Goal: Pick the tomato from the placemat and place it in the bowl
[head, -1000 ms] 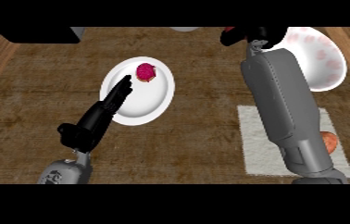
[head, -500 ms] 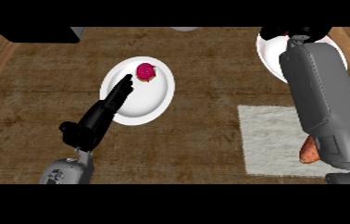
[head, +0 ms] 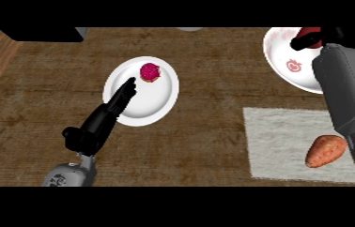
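Overhead, wooden table (head: 208, 141), right hand (head: 310, 37) at one o'clock over the bowl (head: 288, 62), fingers curled on the red tomato (head: 311, 32), left hand (head: 104, 116) at eight o'clock, fingers straight across a white plate (head: 154, 104) bearing a pink fruit (head: 150, 72), orange sweet potato (head: 324, 150) on the placemat (head: 277, 141) at four o'clock.

Open wooden surface (head: 208, 71) between white plate (head: 142, 111) and bowl (head: 288, 62) (right forearm (head: 336, 90) blocking placemat's (head: 277, 141) far edge).
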You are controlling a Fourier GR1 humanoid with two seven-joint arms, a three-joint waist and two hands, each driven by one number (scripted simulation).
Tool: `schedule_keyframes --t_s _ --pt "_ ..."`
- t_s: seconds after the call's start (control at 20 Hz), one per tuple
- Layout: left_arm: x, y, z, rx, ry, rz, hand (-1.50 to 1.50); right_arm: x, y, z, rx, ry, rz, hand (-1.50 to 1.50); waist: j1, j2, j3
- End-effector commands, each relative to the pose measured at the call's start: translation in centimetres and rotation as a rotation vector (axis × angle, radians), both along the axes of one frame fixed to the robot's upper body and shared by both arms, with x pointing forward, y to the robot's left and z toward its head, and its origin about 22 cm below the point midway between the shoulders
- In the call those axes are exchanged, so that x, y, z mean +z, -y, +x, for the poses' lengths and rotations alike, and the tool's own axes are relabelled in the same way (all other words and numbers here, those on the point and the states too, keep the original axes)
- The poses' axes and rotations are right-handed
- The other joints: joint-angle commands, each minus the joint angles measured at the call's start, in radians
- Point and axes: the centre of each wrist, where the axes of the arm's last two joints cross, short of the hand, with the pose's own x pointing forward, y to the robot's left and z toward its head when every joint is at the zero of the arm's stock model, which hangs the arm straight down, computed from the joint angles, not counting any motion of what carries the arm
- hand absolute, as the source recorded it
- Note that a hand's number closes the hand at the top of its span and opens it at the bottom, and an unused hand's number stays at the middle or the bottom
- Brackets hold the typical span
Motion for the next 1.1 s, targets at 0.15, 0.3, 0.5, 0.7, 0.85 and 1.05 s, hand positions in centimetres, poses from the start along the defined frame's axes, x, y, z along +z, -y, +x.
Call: schedule_keyframes --t_s 0.15,0.3,0.5,0.7,0.85,1.05 --pt "-0.2 0.2 0.2 -0.024 0.008 -0.015 0.0 -3.2 4.4 -1.0 0.023 -0.123 0.336 -1.5 0.007 0.008 0.002" --pt "-0.1 -0.9 0.8 -0.003 0.003 -0.001 0.0 -1.0 4.4 -0.3 0.133 -0.076 0.314 -1.5 0.005 0.004 0.001" --pt "-0.5 1.4 -0.4 -0.041 0.012 0.0 0.0 -2.0 7.2 -1.4 0.127 0.047 0.284 -1.5 0.018 0.009 0.002" --pt "0.6 0.8 0.0 -0.02 -0.003 -0.008 0.0 0.8 8.0 -1.2 0.037 0.248 0.347 -1.5 0.013 0.006 0.002" --pt "0.9 2.4 0.1 -0.028 -0.001 -0.001 0.0 -0.5 8.7 -1.8 -0.053 0.378 0.387 -1.5 0.003 0.005 0.002" --pt "0.8 0.1 -0.4 0.008 0.003 -0.008 0.0 0.0 12.3 -3.7 -0.095 0.461 0.5 -1.5 -0.015 -0.005 0.001"
